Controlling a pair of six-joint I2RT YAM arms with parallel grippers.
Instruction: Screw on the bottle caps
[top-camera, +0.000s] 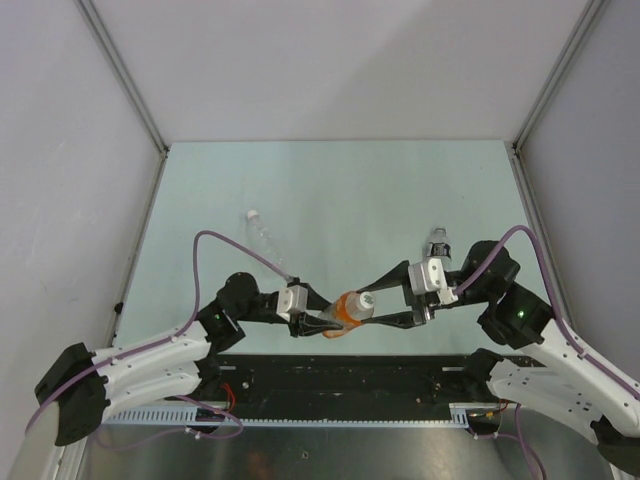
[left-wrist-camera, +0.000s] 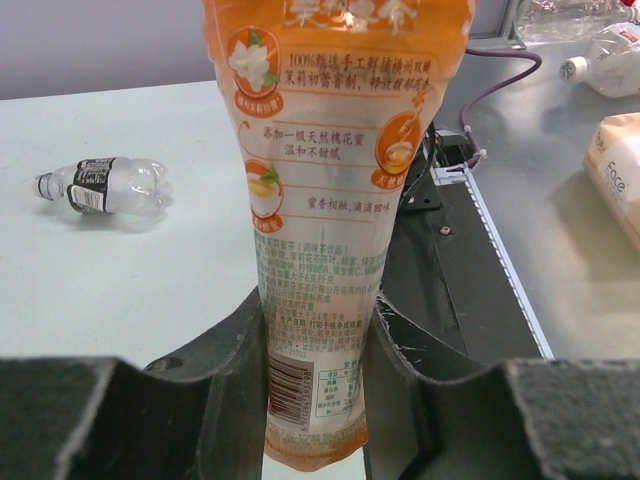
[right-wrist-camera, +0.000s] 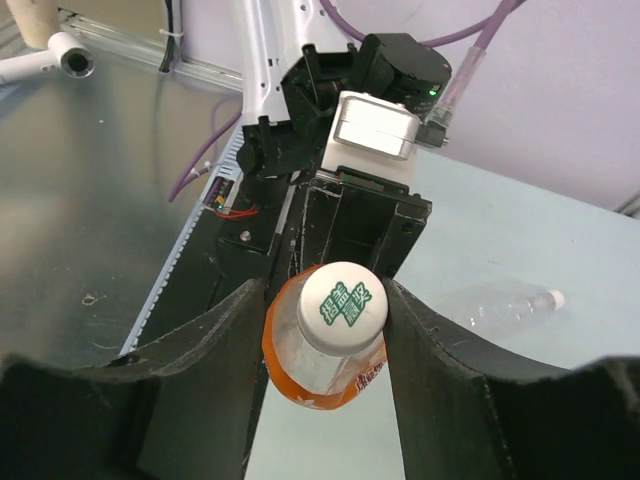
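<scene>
The orange-tinted bottle (top-camera: 347, 310) hangs in the air near the table's front edge, nearly upright. My left gripper (top-camera: 325, 320) is shut on its lower body (left-wrist-camera: 330, 150). A white cap with green print (right-wrist-camera: 343, 305) sits on its neck. My right gripper (right-wrist-camera: 322, 290) is open and straddles that cap; the right finger touches it and a gap shows on the left. A plain clear bottle (top-camera: 265, 236) with a white cap (top-camera: 251, 214) lies at the mid-left. A bottle with a dark label (top-camera: 438, 243) lies by my right wrist, and also shows in the left wrist view (left-wrist-camera: 105, 187).
A black rail (top-camera: 340, 375) runs along the table's near edge between the arm bases. Grey walls (top-camera: 60, 150) close in the table on three sides. Purple cables (top-camera: 215, 240) loop over both arms. Off the table, spare bottles (left-wrist-camera: 610, 60) and a beige pack (left-wrist-camera: 620, 170) lie on a metal surface.
</scene>
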